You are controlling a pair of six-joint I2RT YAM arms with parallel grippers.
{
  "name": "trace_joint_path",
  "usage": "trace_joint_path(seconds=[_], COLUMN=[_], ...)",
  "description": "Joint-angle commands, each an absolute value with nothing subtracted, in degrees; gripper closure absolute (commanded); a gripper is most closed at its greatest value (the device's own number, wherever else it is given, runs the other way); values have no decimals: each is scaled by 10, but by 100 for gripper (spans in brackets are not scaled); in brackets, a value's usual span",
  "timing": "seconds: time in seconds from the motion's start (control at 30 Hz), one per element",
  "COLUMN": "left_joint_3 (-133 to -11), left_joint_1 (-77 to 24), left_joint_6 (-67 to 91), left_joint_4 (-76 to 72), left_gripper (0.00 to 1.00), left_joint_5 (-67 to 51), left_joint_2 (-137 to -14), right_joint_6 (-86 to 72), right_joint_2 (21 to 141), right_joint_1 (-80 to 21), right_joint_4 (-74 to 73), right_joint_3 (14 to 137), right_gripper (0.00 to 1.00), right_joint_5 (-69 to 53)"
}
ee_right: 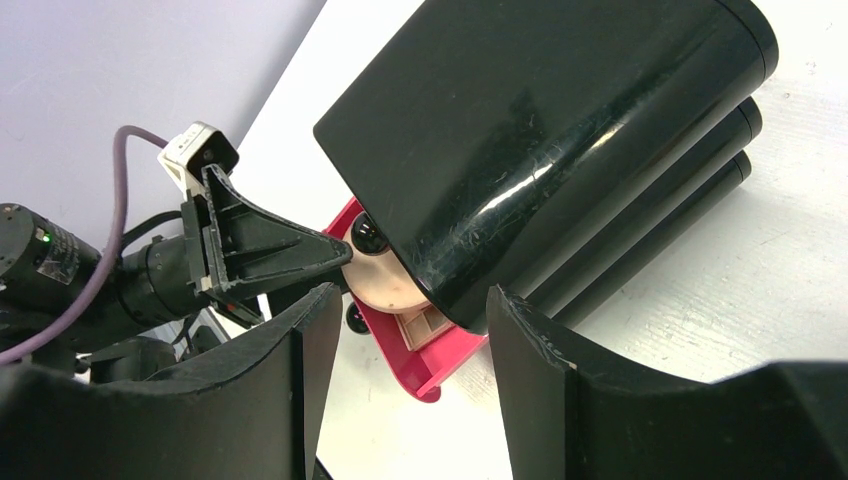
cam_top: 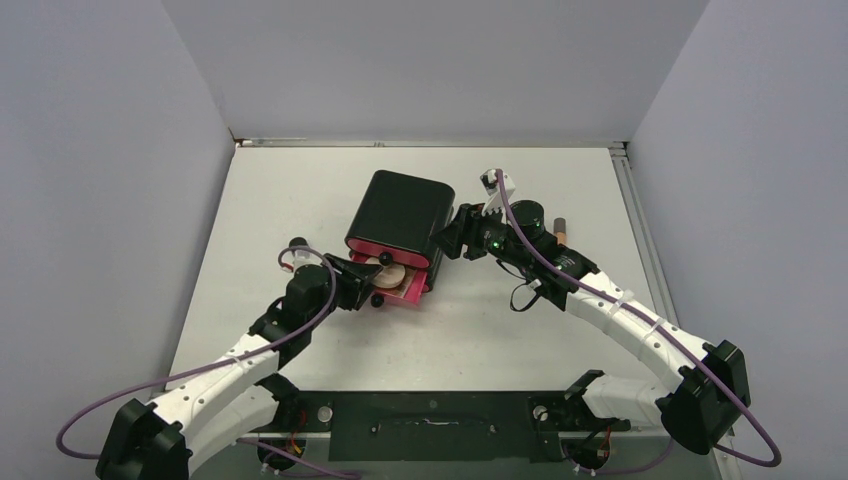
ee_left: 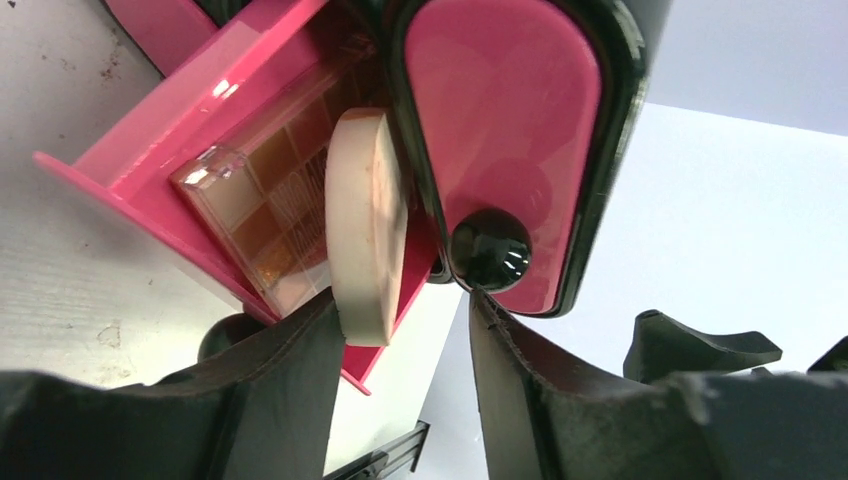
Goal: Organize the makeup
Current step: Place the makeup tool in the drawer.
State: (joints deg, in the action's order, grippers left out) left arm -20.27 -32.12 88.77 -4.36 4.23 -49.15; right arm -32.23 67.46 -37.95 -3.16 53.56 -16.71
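Note:
The black cabinet (cam_top: 400, 215) lies mid-table with its middle pink drawer (cam_top: 405, 290) pulled out. Inside the drawer (ee_left: 150, 150) a square eyeshadow palette (ee_left: 255, 205) lies flat, and a round peach disc (ee_left: 365, 225) lies tilted on top of it. My left gripper (ee_left: 400, 320) is open at the drawer's mouth; the disc's lower rim is by the left fingertip (ee_left: 315, 325) and the gap holds nothing. My right gripper (ee_right: 410, 310) is open beside the cabinet's (ee_right: 550, 150) front right corner. In the top view the left gripper (cam_top: 368, 282) and right gripper (cam_top: 450, 240) flank the cabinet.
The upper drawer front (ee_left: 500, 120) is shut, its black knob (ee_left: 490, 250) near my left gripper. A tan tube (cam_top: 560, 230) sits behind the right arm. Walls close the table at the back and sides.

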Motion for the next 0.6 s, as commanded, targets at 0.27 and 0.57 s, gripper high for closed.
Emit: trace_joint_path(seconds=[0.27, 0.57], left_joint_3=[-316, -340], left_joint_1=[-313, -308], left_joint_6=[820, 774], left_joint_4=[116, 160], left_gripper=[43, 41], left_joint_5=[38, 39], left_joint_2=[-490, -500], right_joint_6=[-328, -331], right_joint_2=[681, 680], right_joint_1=[-381, -381], right_joint_4=[-5, 12], right_joint_3=[537, 531], right_gripper=[48, 47], right_joint_5=[-167, -168])
